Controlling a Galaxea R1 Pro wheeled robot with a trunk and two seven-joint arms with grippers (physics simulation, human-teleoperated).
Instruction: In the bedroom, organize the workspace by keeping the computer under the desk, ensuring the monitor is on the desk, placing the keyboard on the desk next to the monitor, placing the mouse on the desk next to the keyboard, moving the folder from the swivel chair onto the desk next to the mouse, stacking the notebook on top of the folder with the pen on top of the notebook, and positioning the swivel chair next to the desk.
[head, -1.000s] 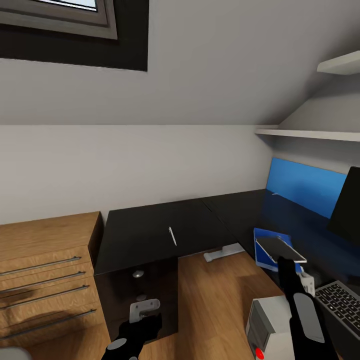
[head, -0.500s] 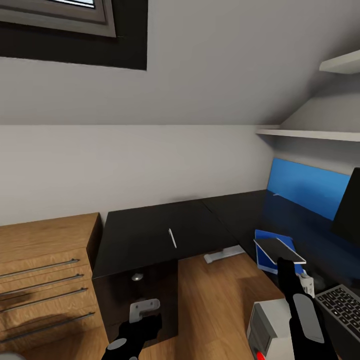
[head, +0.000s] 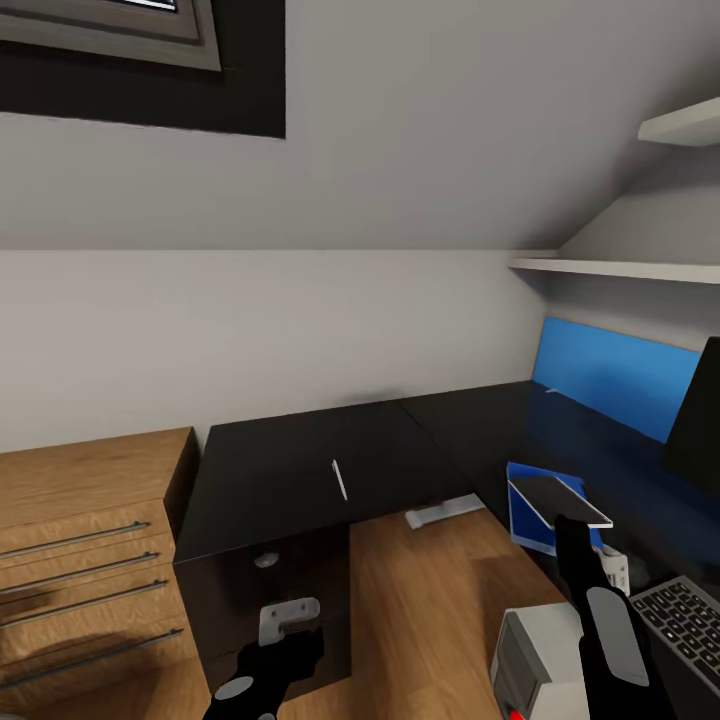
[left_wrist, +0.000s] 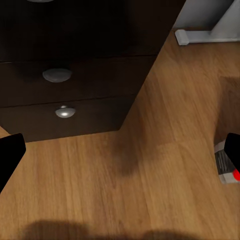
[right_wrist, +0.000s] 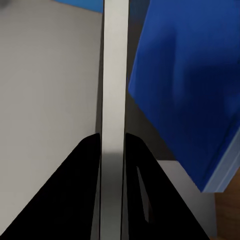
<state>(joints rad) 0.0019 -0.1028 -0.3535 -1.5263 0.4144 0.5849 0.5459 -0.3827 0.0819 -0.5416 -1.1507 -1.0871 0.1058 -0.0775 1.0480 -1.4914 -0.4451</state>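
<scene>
Gripping the notebook (head: 560, 497) edge-on above the folder (head: 530, 510), the right claw (head: 572, 532) is clenched; the left claw (left_wrist: 120, 155) hangs released near the floor (left_wrist: 150, 190).

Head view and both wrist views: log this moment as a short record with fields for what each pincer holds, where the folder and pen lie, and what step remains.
right pincer: shut on the notebook, gripping its edge, held above the folder
left pincer: open, empty, low in front of the drawer unit
folder: flat on the desk, near its front edge
pen: lying loose on the desk's left section
keyboard: partly in view at lower right
step remaining: notebook not yet set on folder; pen not yet stacked
</scene>
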